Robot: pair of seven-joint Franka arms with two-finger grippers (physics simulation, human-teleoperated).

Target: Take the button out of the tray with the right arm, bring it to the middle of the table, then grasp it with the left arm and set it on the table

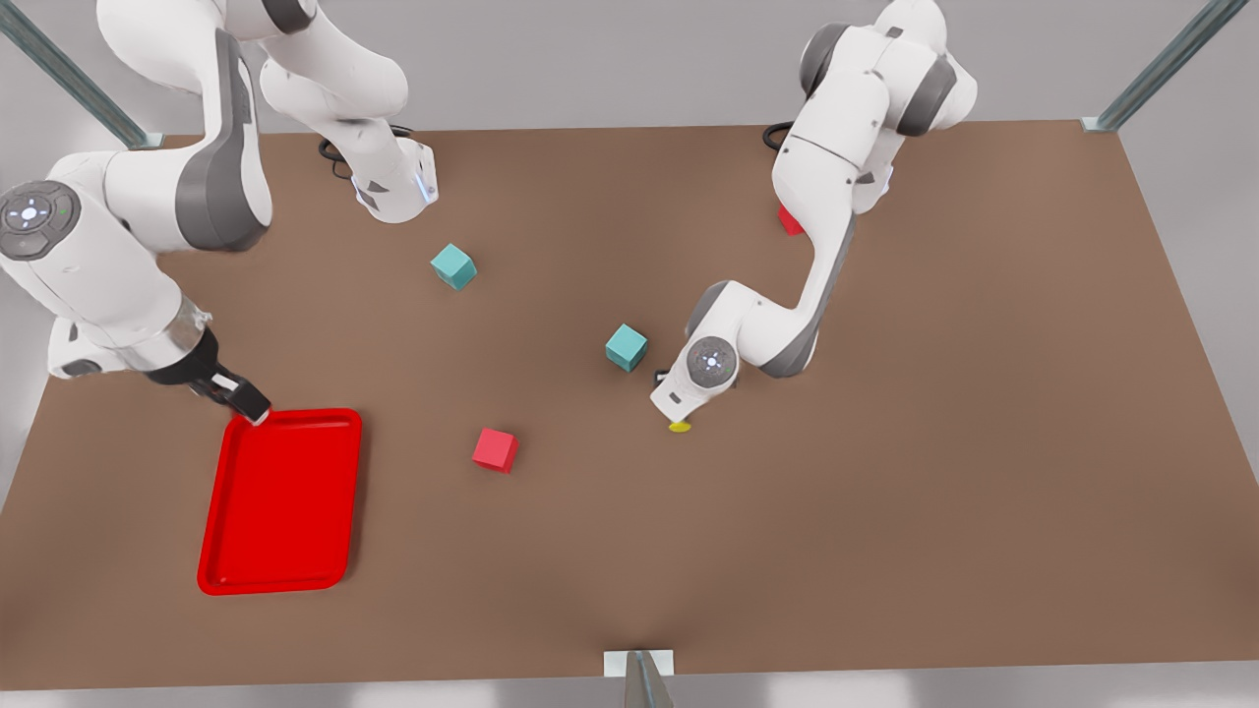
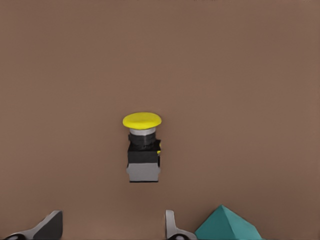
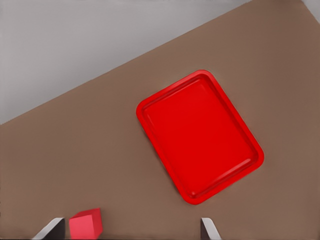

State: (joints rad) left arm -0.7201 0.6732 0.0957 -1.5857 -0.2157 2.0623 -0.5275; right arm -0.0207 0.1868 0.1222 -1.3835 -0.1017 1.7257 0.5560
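- Your left gripper (image 2: 112,225) is nearest its wrist camera, its two fingertips (image 2: 50,225) spread apart and holding nothing; in the front view it hangs under the arm on the front view's right, near the table's middle.
- Just beyond those fingertips the button (image 2: 143,150) lies apart from them on the bare table (image 2: 240,75), yellow cap (image 1: 679,427) peeping out under the wrist. By my reading it has been set down and let go.
- A teal cube (image 2: 227,225) sits just beside one fingertip, so mind it on any lift.
- Your right gripper (image 3: 130,227) hovers above the tray (image 3: 200,135), fingers apart and empty, with a red cube (image 3: 86,223) near one fingertip; this arm waits.
- The tray holds nothing, which fits the button having left it.
- Another teal cube (image 1: 453,265) rests well apart.
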